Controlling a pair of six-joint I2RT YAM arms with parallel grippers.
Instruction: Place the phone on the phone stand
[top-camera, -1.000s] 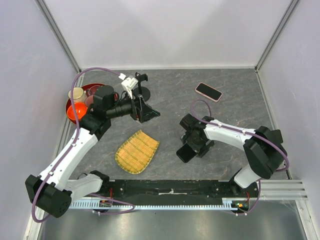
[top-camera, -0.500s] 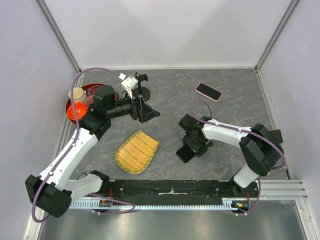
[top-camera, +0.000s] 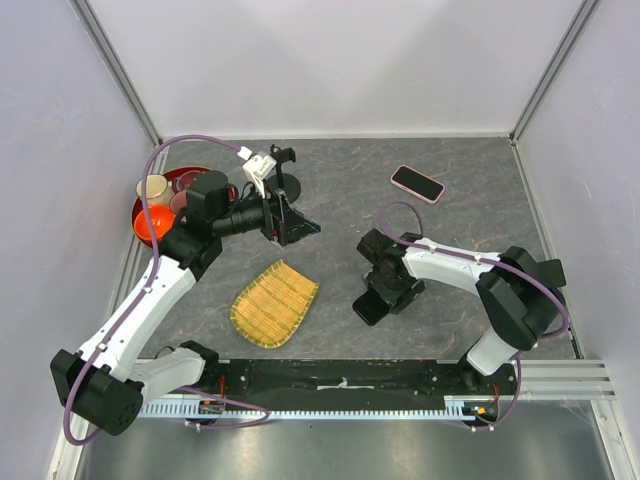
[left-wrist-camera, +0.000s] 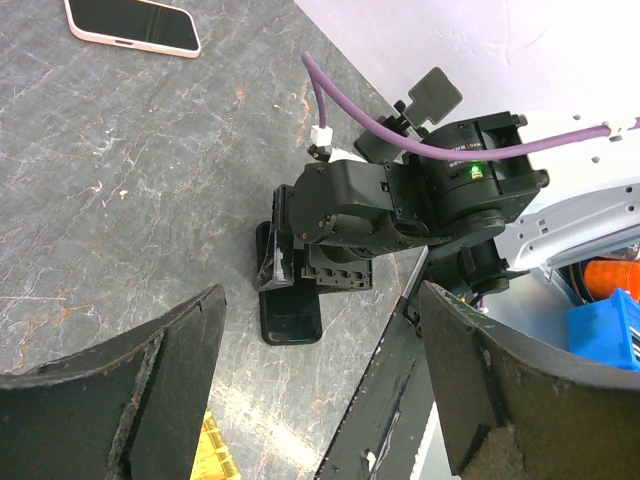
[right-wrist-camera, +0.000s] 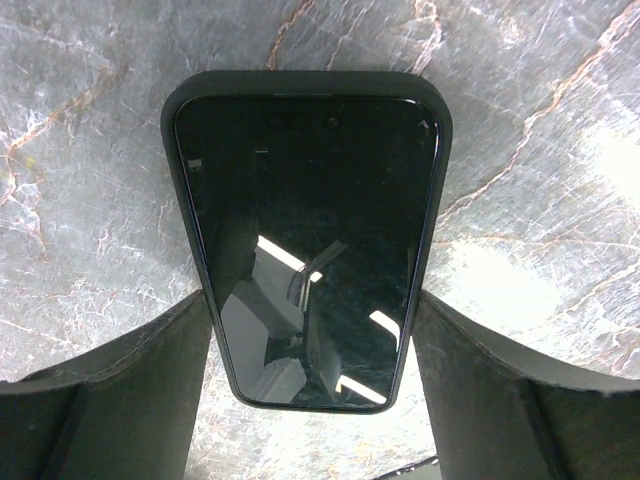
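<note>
The pink-rimmed phone (top-camera: 417, 183) lies flat, screen up, at the back right of the table; it also shows in the left wrist view (left-wrist-camera: 132, 25). The phone stand (top-camera: 284, 172), with disc base, post and clamp, stands at the back centre-left. My left gripper (top-camera: 283, 218) (left-wrist-camera: 320, 290) is open and empty just in front of that stand. My right gripper (top-camera: 385, 295) (right-wrist-camera: 312, 300) is closed on an all-black phone (right-wrist-camera: 310, 235) (top-camera: 371, 307) lying flat. Its fingers (right-wrist-camera: 150, 380) stand on either side of it, against its long edges.
The flat angular black shape right at my left gripper is its own fingers. A yellow woven mat (top-camera: 274, 302) lies front centre-left. A red tray (top-camera: 145, 225) with bowls and cups is at the far left. Side walls close in the table.
My right arm has shifted very slightly over the black phone. The left arm, both phones and the stand have not moved.
</note>
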